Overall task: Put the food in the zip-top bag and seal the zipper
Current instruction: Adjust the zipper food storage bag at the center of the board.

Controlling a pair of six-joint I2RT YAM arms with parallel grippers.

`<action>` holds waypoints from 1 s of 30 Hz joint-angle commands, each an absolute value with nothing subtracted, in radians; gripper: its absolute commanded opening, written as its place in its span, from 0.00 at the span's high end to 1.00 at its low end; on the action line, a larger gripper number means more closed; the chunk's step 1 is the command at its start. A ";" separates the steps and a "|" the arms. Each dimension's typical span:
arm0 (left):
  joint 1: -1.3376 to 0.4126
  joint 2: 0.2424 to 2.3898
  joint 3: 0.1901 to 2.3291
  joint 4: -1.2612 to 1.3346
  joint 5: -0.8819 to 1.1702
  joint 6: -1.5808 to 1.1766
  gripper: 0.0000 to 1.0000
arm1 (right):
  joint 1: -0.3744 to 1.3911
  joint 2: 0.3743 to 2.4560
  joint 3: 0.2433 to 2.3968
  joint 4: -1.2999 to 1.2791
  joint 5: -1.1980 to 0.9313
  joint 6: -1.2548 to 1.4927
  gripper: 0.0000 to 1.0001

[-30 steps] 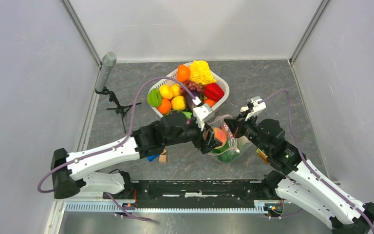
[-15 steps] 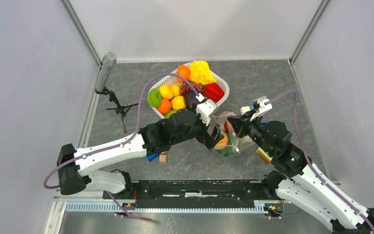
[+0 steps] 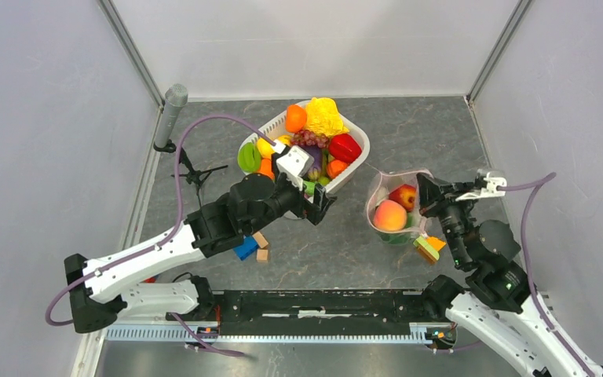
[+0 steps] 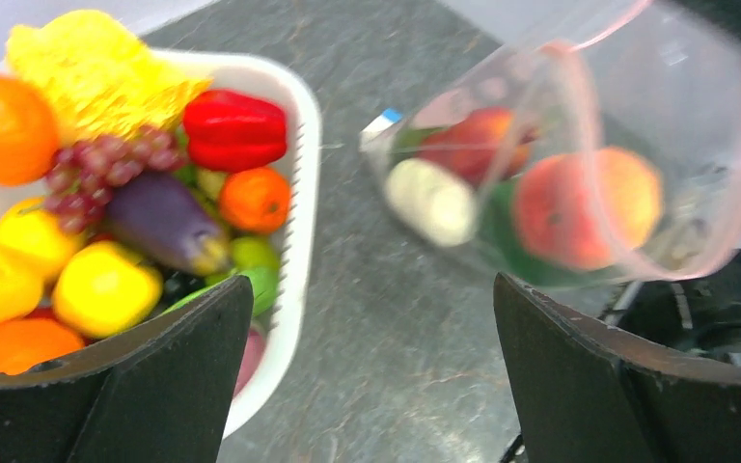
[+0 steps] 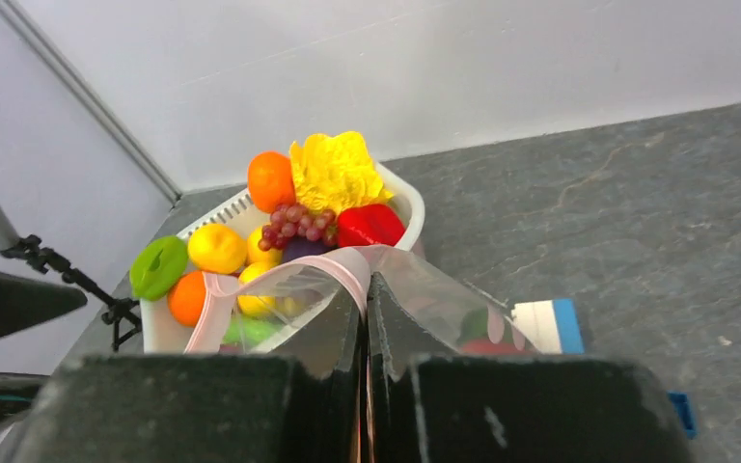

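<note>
Zip-top bag (image 3: pixel 374 195) holds peach (image 3: pixel 390 214); basket (image 3: pixel 362 143) holds food (image 3: pixel 326 118)

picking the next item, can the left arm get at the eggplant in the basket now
Probably yes: the left gripper is open, empty and beside the basket, and the eggplant lies exposed on the pile.

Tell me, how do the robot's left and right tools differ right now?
The left tool stands wide open and holds nothing, while the right tool is shut on the pink zipper of the zip-top bag. The left tool hangs by the near edge of the white basket, and the right tool is over at the bag, apart from the basket. Both are black two-finger tools.
</note>
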State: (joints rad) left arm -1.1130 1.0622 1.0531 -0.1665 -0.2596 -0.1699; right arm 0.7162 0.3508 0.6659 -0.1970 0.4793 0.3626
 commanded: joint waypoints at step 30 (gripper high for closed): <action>-0.693 1.321 1.177 -0.297 -0.433 -0.073 0.00 | 0.718 0.638 0.700 -0.195 0.214 0.336 0.90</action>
